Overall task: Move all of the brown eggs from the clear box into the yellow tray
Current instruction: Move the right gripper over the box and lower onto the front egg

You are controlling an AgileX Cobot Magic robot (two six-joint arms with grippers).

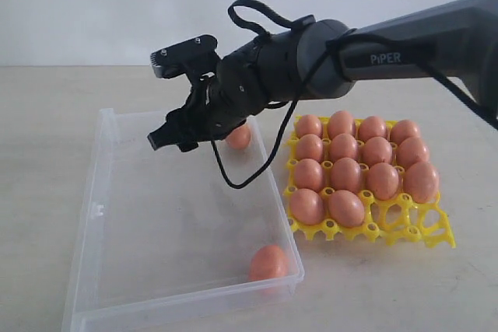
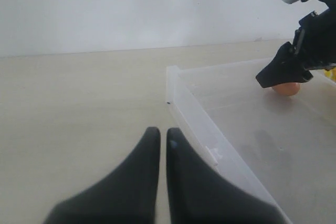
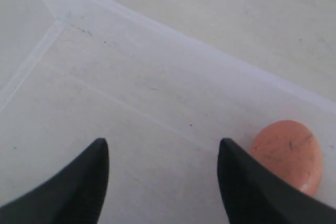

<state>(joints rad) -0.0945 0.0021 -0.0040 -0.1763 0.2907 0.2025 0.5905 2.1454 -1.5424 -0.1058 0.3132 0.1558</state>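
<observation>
Hovering low over the far part of the clear box with the right gripper, reached in from the right above the far left corner of the yellow tray. Holding its fingers spread wide, with nothing but bare box floor between them. Finding one of the brown eggs on the box floor near the far wall, just right of that gripper and close beside the outer face of one finger; cannot tell whether touching. Finding a second egg in the near right corner of the box, close against the near wall and well apart from the first. Counting fourteen more eggs seated in the tray, filling the three far rows and the two left cups of the near row. Placing the tray on the tabletop just right of the box, near its right wall. Seeing the left gripper only in its own wrist view, above bare tabletop left of the box, near the left wall and its small latch tab. Showing those fingers pressed almost together, with a thin slit between and nothing pinched.
</observation>
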